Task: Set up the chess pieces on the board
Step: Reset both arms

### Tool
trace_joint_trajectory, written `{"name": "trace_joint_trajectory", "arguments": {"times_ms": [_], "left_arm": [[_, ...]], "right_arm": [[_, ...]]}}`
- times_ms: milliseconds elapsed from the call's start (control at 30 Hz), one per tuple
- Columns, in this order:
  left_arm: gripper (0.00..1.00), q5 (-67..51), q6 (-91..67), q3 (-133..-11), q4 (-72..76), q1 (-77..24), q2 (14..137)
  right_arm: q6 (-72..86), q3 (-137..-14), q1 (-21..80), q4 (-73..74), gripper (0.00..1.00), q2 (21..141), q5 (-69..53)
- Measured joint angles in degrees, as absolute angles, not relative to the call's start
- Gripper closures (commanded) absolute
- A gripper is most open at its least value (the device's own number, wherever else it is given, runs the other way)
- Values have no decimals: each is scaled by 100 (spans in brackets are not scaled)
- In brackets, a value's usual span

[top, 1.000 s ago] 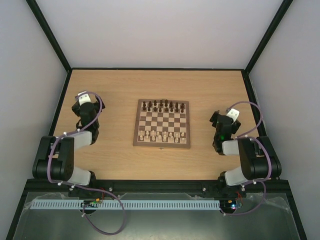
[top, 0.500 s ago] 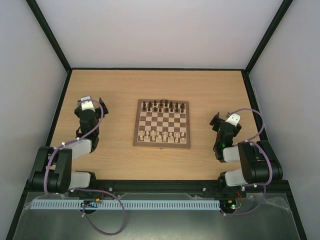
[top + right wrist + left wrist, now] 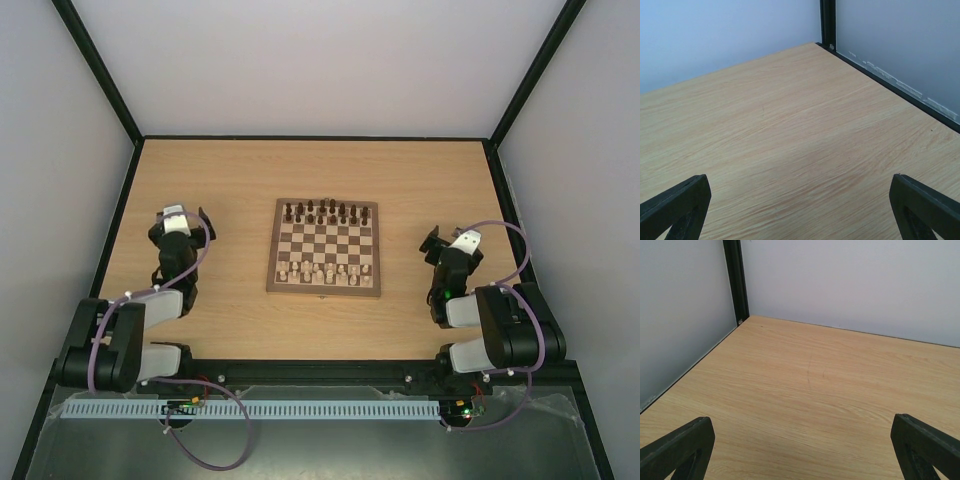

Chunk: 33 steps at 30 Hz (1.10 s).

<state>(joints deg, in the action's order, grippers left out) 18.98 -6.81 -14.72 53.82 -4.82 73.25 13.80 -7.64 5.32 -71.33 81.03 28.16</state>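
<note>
While the board lies in the middle of the table in the overhead view, the chess pieces stand on its two near rows and the dark pieces on the far rows. The left gripper and right gripper hang well apart from the board, one on each side. The left wrist view shows fingers spread wide over bare wood, holding nothing. The right wrist view shows the same, with fingers parted and empty.
</note>
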Motion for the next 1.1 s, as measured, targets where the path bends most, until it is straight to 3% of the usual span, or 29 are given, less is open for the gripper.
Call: {"name": "trace_joint_trajectory", "arguments": {"times_ms": [433,1100], "left_arm": [[0,1535,-792,-1492,5830,32,7964],[0,703,-489,-1621,6351,-1,8643]], "right_arm": [[1247,-336,532,-7736,1,8093,2550],[1074,-1149,537,-7290,1,8674,2233]]}}
